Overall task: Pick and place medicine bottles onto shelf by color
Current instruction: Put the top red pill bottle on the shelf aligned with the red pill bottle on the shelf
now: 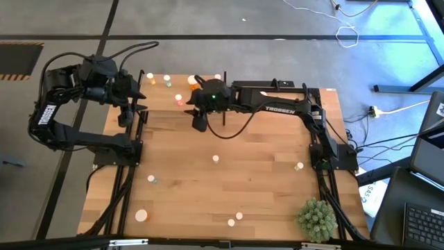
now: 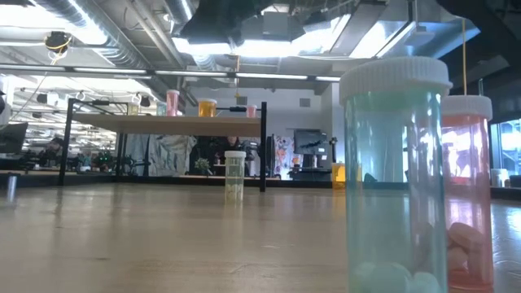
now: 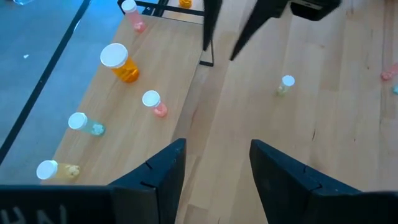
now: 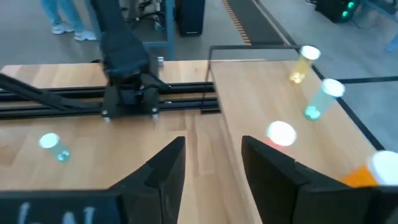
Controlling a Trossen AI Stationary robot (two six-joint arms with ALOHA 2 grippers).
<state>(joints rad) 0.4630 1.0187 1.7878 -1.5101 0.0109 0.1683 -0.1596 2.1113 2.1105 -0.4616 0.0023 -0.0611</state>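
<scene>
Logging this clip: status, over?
Both end effectors, left and right, open, empty, near the light wooden shelf. Small white-capped medicine bottles loose on table. Nothing blocking.

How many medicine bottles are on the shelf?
5 on the shelf: yellow bottle, green bottle, pink bottle, big orange bottle in a row, second pink bottle beyond. Others may be hidden.

The left arm folds back at the far left corner, its left pincer (image 1: 133, 104) pointing right with fingers parted and nothing between them. The right arm stretches leftward along the far side, elbow at the right; its right pincer (image 1: 200, 122) hangs with fingers apart, likewise empty.
</scene>
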